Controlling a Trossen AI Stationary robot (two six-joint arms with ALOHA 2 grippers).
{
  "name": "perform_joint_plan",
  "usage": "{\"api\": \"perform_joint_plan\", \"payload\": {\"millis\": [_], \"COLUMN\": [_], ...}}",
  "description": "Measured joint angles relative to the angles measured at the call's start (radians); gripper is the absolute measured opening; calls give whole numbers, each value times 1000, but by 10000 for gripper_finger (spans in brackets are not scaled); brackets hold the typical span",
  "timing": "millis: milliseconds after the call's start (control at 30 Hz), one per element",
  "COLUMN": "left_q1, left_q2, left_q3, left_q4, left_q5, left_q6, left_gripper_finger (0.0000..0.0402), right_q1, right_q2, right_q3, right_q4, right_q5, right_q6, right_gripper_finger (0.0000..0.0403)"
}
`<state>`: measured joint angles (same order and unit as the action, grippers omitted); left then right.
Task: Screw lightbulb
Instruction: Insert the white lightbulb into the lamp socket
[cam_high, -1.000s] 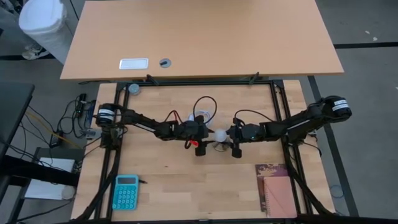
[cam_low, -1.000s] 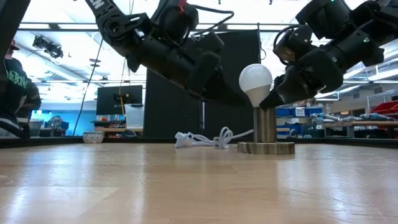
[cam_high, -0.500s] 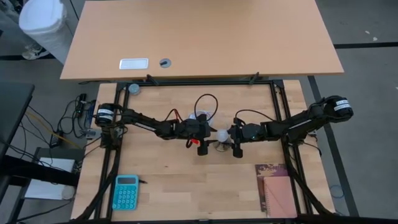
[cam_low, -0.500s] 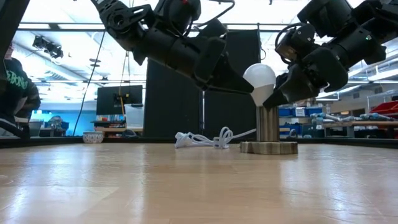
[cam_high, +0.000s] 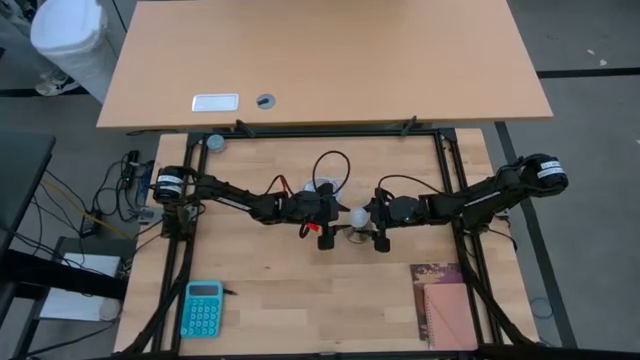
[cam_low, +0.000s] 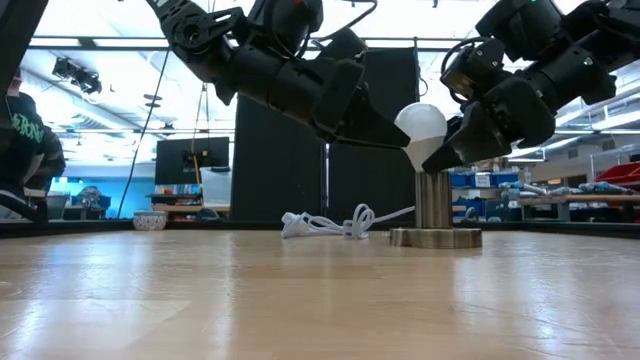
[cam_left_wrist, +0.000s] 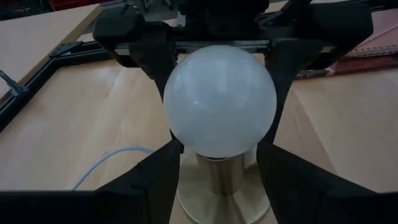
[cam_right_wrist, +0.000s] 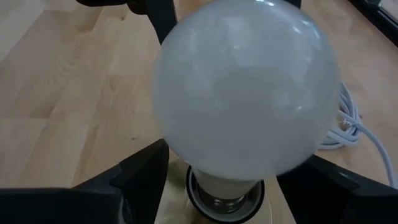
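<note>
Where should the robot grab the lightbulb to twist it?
Probably around the lightbulb's round white globe, fingers coming level from opposite sides. It stands upright in the socket, so its narrow base is hidden, and the wide globe is the only part free to pinch and turn.

A light wooden surface (cam_high: 300, 290) sits inside a black frame (cam_high: 445, 170). Beyond it stands a larger tan desk (cam_high: 330, 60). Grey floor (cam_high: 590, 150) surrounds both. A dark panel (cam_low: 270, 170) and bright ceiling lights (cam_low: 100, 20) fill the room behind.

The lightbulb (cam_right_wrist: 245, 90) is hiding most of its socket (cam_right_wrist: 225, 200), whose base the right wrist picture's edge is cropping.
</note>
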<state>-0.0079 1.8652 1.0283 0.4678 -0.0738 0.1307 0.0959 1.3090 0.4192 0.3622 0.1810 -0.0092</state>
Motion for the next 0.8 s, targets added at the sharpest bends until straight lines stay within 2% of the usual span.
{"api": "perform_joint_plan", "payload": {"millis": [800], "left_q1": [0], "left_q2": [2], "left_q3": [0], "left_q4": [21], "left_q5": [16], "left_q6": [48], "left_gripper_finger": [218], "right_q1": [8], "right_q2": [-46], "right_q3": [1], "right_q4": [-37], "right_q5": [5], "right_q6": [14], "right_gripper_finger": [279]}}
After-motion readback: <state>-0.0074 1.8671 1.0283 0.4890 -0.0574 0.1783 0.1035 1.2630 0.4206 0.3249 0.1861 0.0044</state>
